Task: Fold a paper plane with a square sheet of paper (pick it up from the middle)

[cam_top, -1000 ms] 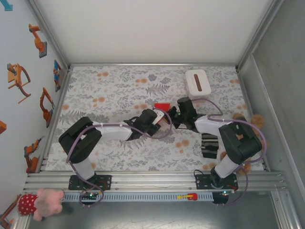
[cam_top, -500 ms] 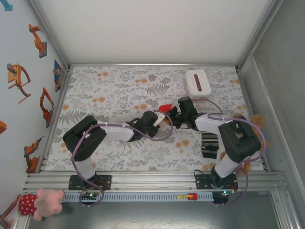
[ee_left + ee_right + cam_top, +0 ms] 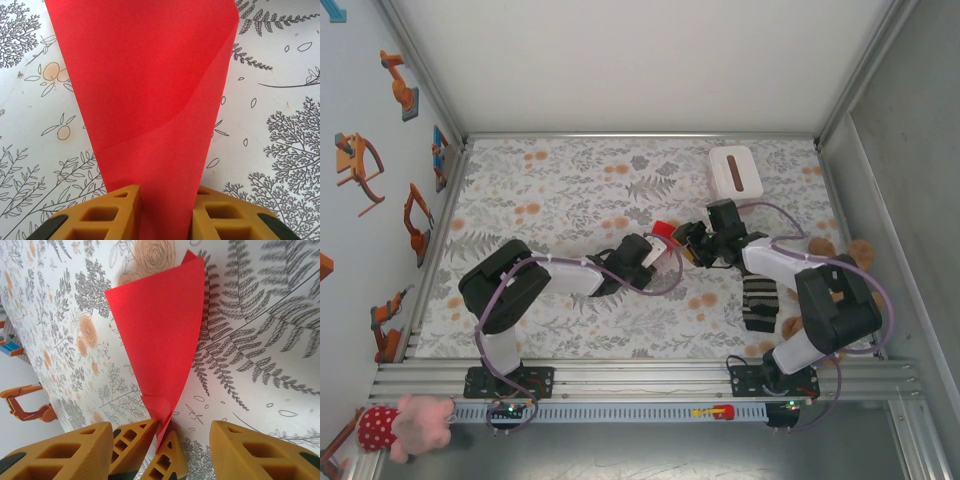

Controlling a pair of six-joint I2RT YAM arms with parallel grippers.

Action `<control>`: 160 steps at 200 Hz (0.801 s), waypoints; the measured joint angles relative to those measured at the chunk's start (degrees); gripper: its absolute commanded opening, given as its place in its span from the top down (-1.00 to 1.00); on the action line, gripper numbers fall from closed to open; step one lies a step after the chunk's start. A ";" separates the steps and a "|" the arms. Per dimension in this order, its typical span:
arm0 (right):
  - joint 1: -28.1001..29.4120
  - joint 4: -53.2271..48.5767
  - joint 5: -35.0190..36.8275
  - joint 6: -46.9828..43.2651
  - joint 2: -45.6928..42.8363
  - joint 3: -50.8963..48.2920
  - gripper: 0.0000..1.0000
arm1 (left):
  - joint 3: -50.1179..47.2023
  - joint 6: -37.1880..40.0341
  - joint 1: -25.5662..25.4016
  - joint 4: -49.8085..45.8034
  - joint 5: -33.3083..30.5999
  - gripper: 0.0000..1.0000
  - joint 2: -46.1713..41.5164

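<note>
So the red sheet of paper (image 3: 150,90) is folded into a long tapered shape, kind of a narrow wedge. Its narrow end is between the fingers of the left claw (image 3: 165,212), which isn't clamped on it yet. The long axis runs straight out from that claw, with the paper getting wider toward its free end. A soft diagonal line can be seen across it where one layer overlaps another. The colour is plain bright red, no print.

In the right wrist view the pointed tip is seen aimed down toward the right claw (image 3: 161,432), which is spread wide with nothing gripped. The tip and the left claw's fingers (image 3: 142,440) are sat in the gap between its own fingers. From above, the paper is found around the middle of the bench (image 3: 550,190), between the two claws. Whether it's touching the bench can't be told.

A white box (image 3: 734,172) with a dark slot is parked at the back of the bench, right of centre, well apart from the paper. What's inside can't be made out.
</note>
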 measured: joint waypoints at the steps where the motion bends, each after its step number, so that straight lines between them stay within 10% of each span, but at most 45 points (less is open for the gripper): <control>1: -0.04 -0.17 0.09 -0.20 -0.17 0.00 -0.06 | 0.02 0.00 0.04 -0.02 0.11 0.44 0.00; 160: -1.42 2.78 0.57 -17.33 -3.91 -5.79 -0.12 | 2.64 -16.17 9.49 -5.09 25.49 0.51 0.17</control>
